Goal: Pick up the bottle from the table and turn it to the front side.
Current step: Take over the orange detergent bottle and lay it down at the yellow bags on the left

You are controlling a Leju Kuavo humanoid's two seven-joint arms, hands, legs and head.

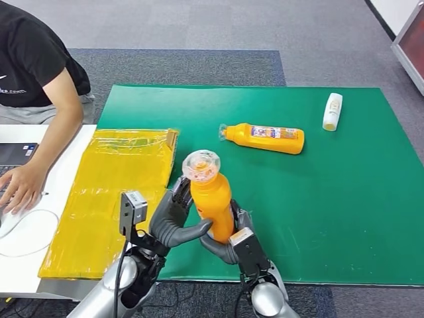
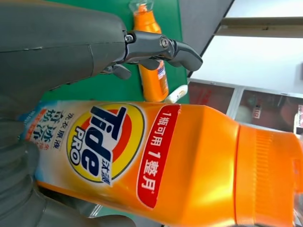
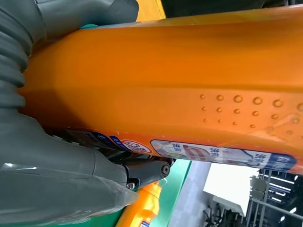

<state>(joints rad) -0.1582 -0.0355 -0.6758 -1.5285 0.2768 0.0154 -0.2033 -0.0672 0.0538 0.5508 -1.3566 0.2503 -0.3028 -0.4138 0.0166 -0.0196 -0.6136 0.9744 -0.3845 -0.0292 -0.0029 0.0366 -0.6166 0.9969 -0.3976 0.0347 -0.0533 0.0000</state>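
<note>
Head view shows the orange bottle [image 1: 212, 199] upright above the near edge of the green mat [image 1: 350, 218], gripped between the left robot hand [image 1: 175, 218] and right robot hand [image 1: 227, 242], which press its opposite sides.

Silver arms, black cables, grey ribbed wrist covers, darker screw-jointed fingers [image 2: 178, 49].
</note>
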